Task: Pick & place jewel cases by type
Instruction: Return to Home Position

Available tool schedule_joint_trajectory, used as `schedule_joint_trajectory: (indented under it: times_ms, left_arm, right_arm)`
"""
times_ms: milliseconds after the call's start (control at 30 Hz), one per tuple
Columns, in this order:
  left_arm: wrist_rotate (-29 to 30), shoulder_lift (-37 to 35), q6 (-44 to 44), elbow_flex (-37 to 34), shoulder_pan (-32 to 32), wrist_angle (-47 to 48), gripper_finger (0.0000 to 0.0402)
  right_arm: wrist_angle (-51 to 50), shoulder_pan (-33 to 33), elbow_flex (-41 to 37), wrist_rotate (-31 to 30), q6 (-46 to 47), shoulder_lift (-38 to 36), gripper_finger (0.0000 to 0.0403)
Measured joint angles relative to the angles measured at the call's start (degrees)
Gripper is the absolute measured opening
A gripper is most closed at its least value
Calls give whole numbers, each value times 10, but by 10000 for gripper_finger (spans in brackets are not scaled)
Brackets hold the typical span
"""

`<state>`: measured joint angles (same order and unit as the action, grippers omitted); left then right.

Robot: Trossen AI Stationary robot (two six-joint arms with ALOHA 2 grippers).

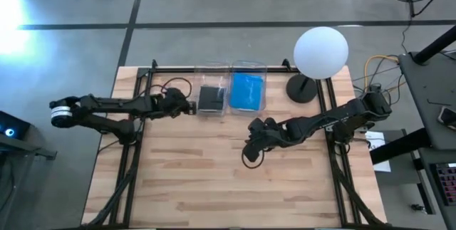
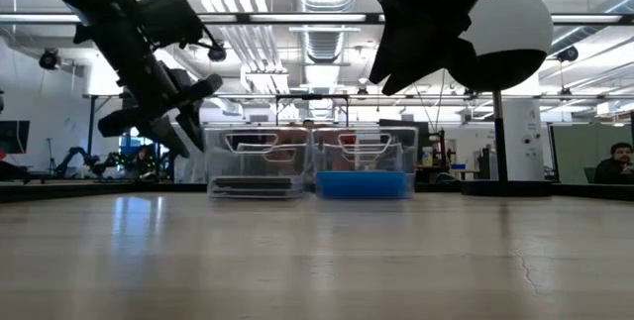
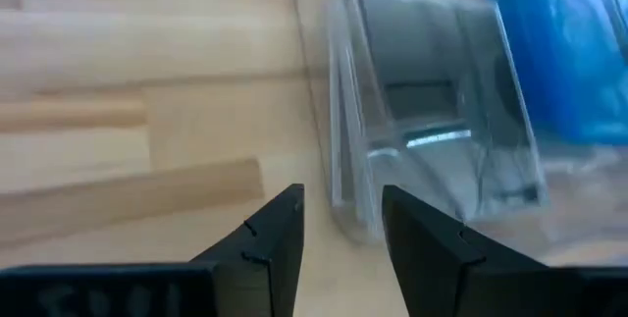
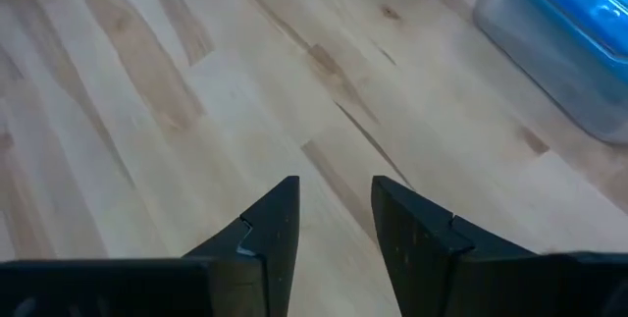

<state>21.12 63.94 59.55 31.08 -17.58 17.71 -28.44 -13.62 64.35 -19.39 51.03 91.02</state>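
Black jewel cases: in left bin, 12 o'clock on the table. Blue jewel cases: in right bin. Left gripper: parted, empty, just beside left bin's 9 o'clock wall; swinging away could clip and shift it. Right gripper: parted, empty, right bin's 6 o'clock.

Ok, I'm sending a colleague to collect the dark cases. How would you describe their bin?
Along the wooden table edge where the white globe lamp stands, two clear bins sit side by side. Pick the left bin, nearest the left pincer: it holds dark cases, while the right bin holds bright blue cases.
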Motion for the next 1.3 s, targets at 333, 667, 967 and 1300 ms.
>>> schedule_joint_trajectory:
  times_ms: [333, 667, 967, 1300]
  left_arm:
    - [19, -48, -19, 54, 88, 125, 122]
    - [-49, -136, -142, 127, 259, 54, 122]
    - [-83, -166, -195, 146, 281, -84, 122]
    - [-168, -181, -229, -28, 276, -384, 122]
  right_arm:
    - [-64, -4, -1, 14, 0, -5, 123]
    - [-10, 30, 21, 145, -93, -38, 123]
    - [-53, 83, 124, 156, -139, -100, 123]
    - [64, 57, -66, 166, -92, -226, 123]
